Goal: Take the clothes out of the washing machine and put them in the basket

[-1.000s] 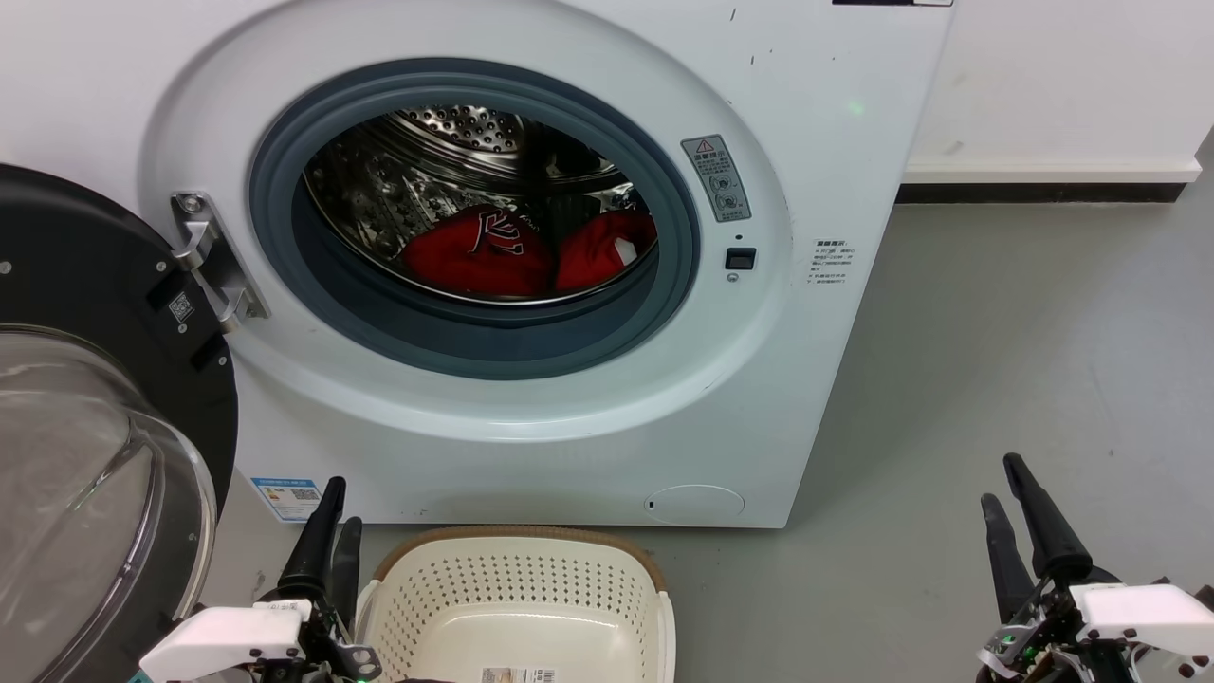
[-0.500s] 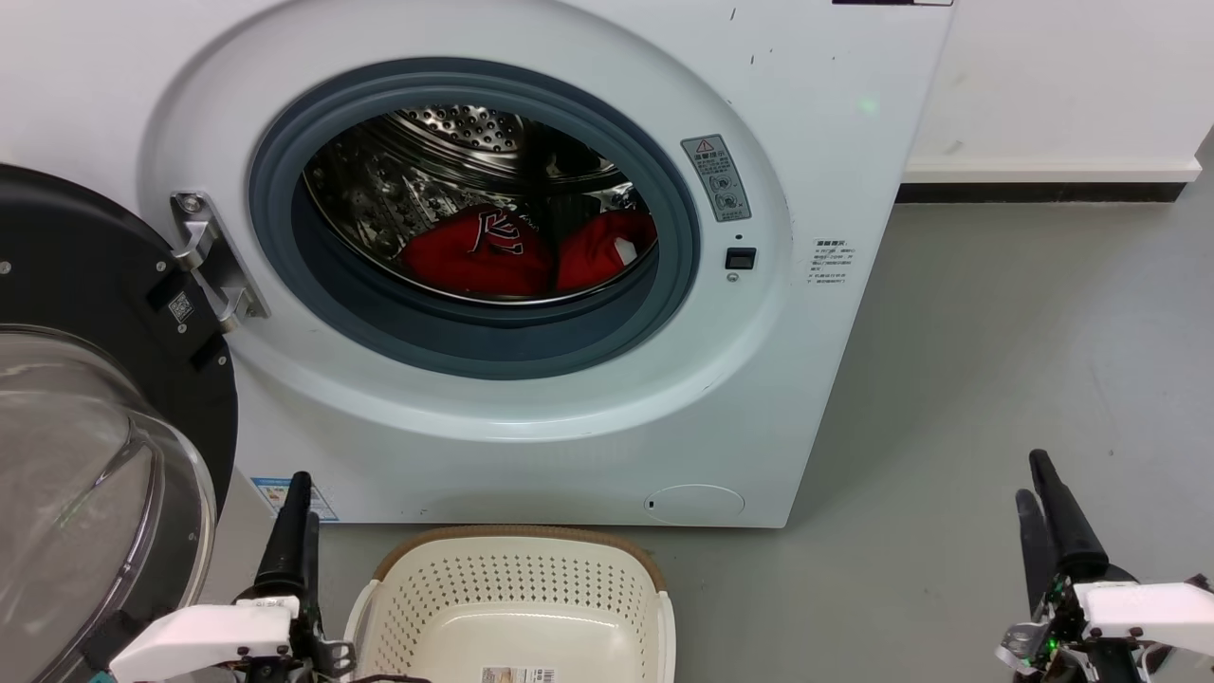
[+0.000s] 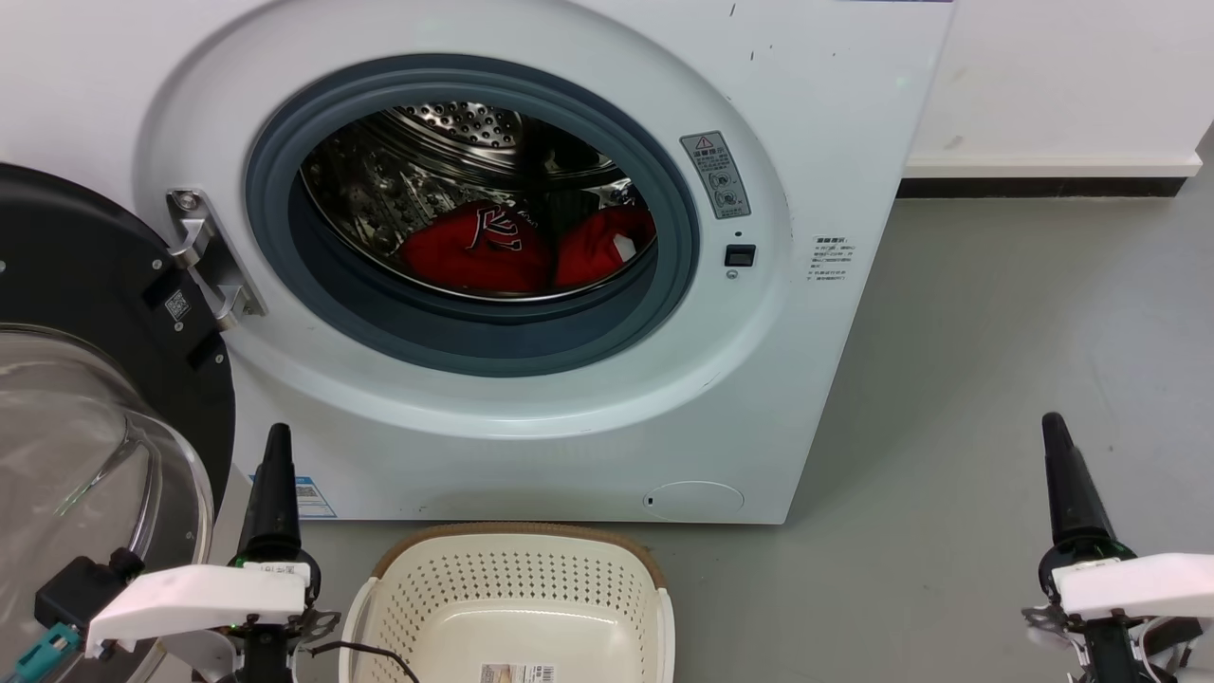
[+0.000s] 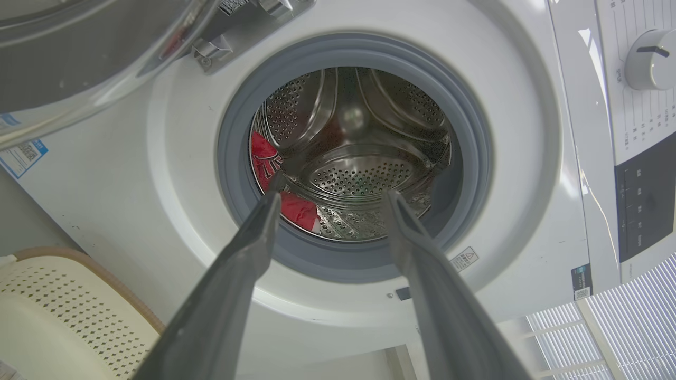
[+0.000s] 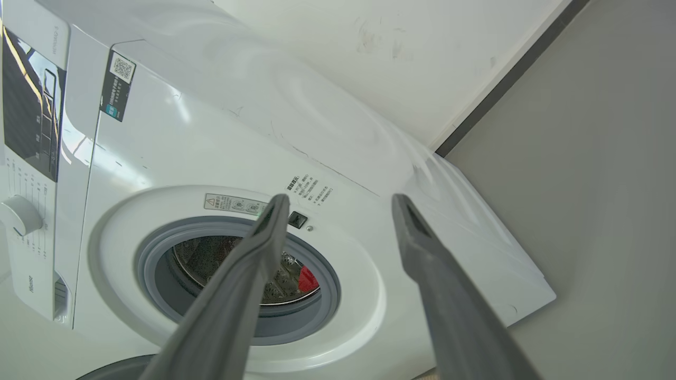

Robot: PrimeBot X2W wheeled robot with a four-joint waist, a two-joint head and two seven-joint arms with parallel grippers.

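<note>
Left gripper (image 4: 332, 194) spread, right gripper (image 5: 339, 198) spread; clothes (image 3: 474, 256) inside washing machine (image 3: 835, 114); logo (image 5: 30, 283) blurred, possibly Hisense

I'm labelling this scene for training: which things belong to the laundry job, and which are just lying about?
Job: red clothes, washing machine, open door, basket, left gripper, right gripper.
Not the job: warning sticker, blue label, skirting board.

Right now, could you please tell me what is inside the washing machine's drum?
Red clothes lie in two mounds on the drum floor, one lettered. Anything beneath them is hidden.
</note>
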